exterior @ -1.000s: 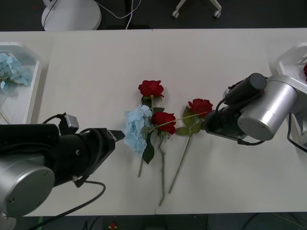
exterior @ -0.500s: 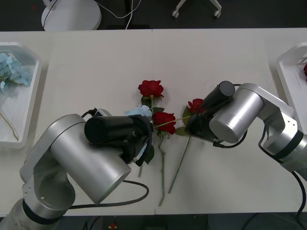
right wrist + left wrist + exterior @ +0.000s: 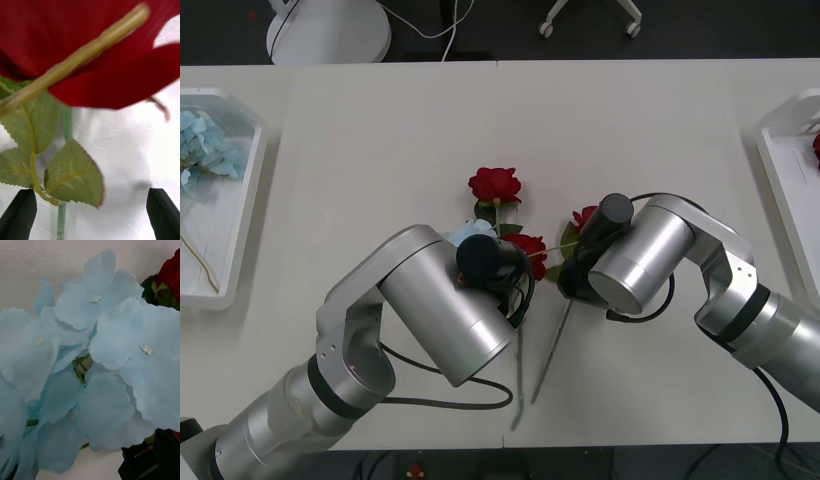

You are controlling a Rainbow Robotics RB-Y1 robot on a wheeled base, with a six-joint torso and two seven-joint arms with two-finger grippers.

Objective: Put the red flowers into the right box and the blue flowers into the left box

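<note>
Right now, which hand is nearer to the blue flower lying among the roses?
Left. The left hand is right over the blue flower, its head close before the fingers. The right hand is over a neighbouring rose instead.

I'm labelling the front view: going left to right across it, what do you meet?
Left box holding blue flowers → left arm → rose under the right arm → right arm → right box.

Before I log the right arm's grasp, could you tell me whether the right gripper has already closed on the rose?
No: in the right wrist view the right gripper is open, its black fingertips at the two corners, apart from the red rose and its leaves.
</note>
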